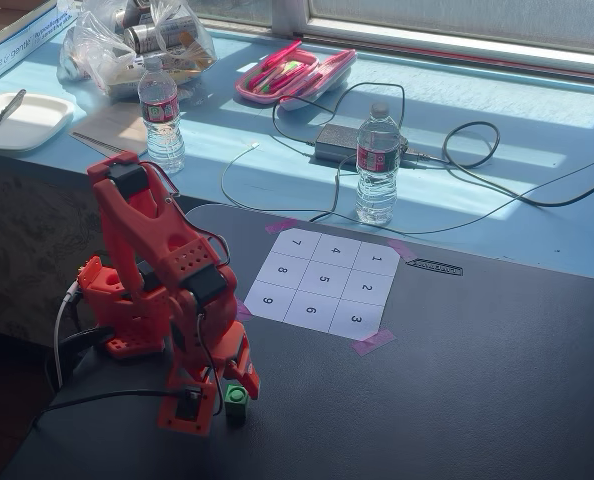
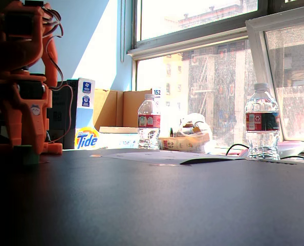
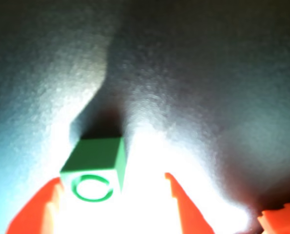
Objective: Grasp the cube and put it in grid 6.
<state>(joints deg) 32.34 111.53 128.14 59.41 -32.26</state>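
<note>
Cube task scene, biggest first: dark table (image 1: 477, 380) with the orange arm (image 1: 147, 270) folded down at its near-left edge in a fixed view, a white numbered grid sheet (image 1: 322, 282) taped flat right beside the arm, two water bottles (image 1: 377, 165) standing behind it. Gripper (image 3: 113, 195) is down at the table surface, jaws apart with a clear gap, in the wrist view. Green cube (image 3: 96, 168) sits on the table between the fingers, close against the left finger (image 3: 37, 207) and apart from the right one, well off the grid sheet and not lifted
</note>
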